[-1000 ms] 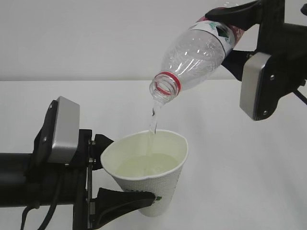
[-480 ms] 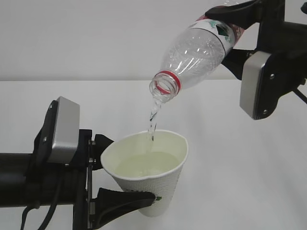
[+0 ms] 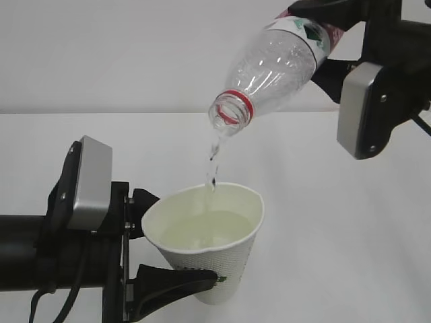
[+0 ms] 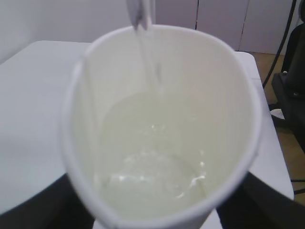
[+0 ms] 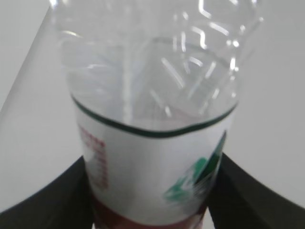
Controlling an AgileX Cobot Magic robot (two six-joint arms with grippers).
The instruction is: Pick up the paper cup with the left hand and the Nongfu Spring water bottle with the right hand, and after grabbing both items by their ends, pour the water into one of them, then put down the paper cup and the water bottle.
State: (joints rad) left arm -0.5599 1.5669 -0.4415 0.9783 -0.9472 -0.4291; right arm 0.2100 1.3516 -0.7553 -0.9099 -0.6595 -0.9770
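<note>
the left end effector (image 3: 158, 245) pinches the paper cup (image 3: 212, 252), one black finger pressed to the cup's wall just under the rim on the far side and the other against its lower wall on the near side. the cup stands upright in that grip, its mouth open to the top, held above the white counter (image 3: 350, 242). the grey box on the left wrist sits just behind the fingers, away from the cup. in the left wrist view the cup (image 4: 162, 133) fills the frame straight ahead of the end effector, its pale inside holding a pool of water (image 4: 152, 167) that covers the bottom and reaches partway up the wall.

the right end effector (image 3: 323, 27) clamps the nongfu spring water bottle (image 3: 273, 67) across its labelled end, fingers on either side of the red-and-white label. the bottle slants down and away from that end effector, its open mouth with the red neck ring at the low end, above the cup and apart from it. a thin broken stream of water (image 3: 213, 161) falls from the mouth into the cup, landing toward the rim farthest from the left end effector. in the right wrist view the bottle (image 5: 152, 157) stretches out ahead between the two dark fingers, clear ribbed body beyond the label.
</note>
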